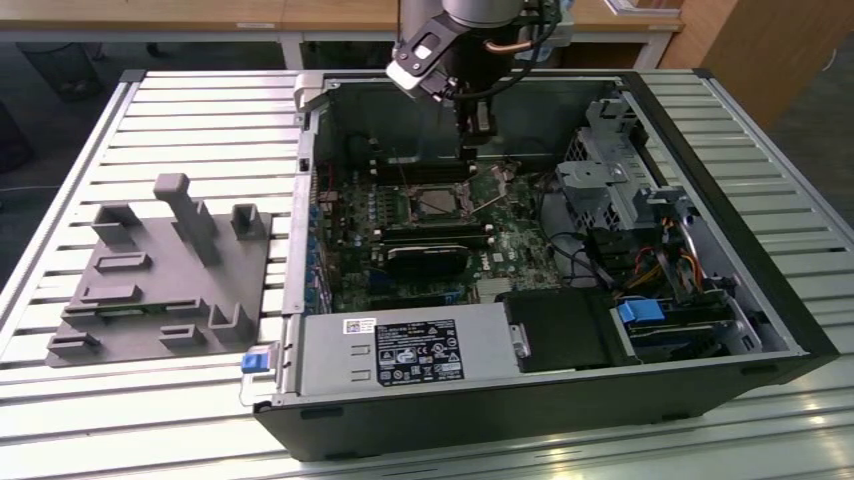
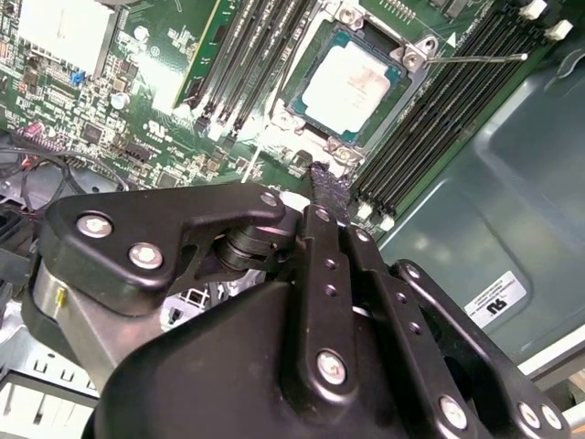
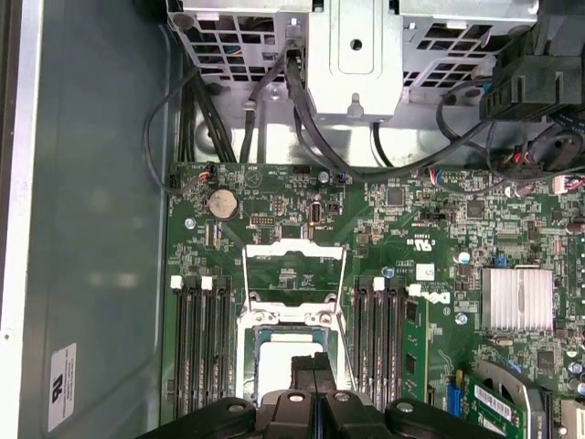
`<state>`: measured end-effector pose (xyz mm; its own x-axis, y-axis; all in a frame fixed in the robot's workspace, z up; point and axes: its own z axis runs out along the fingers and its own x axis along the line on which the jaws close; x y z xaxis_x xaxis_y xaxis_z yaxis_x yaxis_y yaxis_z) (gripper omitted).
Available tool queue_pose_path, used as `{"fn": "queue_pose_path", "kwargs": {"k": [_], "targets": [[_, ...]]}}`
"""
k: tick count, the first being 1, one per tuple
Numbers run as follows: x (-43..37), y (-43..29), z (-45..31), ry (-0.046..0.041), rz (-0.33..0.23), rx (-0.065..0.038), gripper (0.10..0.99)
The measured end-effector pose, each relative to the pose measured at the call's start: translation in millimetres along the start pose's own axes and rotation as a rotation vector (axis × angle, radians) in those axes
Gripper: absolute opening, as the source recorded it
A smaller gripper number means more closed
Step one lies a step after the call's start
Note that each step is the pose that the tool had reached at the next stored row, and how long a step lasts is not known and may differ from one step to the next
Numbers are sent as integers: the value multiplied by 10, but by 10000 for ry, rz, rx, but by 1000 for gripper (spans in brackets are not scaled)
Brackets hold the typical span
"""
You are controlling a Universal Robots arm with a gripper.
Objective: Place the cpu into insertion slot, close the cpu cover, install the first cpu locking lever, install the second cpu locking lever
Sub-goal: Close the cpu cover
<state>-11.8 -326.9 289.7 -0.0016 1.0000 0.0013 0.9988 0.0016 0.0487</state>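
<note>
Nearest you in the exterior view, an open computer case (image 1: 534, 410) lies on a slatted table (image 1: 200, 110). A grey power supply (image 1: 400, 350) runs along the case's front edge. A grey moulded tray (image 1: 160, 270) sits just beside the case on the exterior view's left. Further in, a memory module stands in a slot on the green board (image 3: 411, 229). Just behind it is the socket (image 2: 297, 110), with long memory slots (image 3: 201, 338) on either side. The chip (image 2: 352, 82) already lies flat in the socket, silver top up and uncovered. The cover (image 3: 294, 250) is swung open, standing off the socket on the side toward a coin battery (image 3: 223, 203), and board shows through its window. A thin wire lever (image 2: 475, 59) sticks out from one socket corner across the memory slots. Your claw (image 2: 326, 183) hangs above the board at the socket's edge, touching nothing. Both wrist views show its fingers clenched together, with nothing held between them. Beyond it in the exterior view rises the case's far wall.
</note>
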Motion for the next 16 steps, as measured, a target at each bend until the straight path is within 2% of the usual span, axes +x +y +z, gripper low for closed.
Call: {"fn": "queue_pose_path", "kwargs": {"k": [16], "targets": [[3,74,4,0,-7,0,106]]}}
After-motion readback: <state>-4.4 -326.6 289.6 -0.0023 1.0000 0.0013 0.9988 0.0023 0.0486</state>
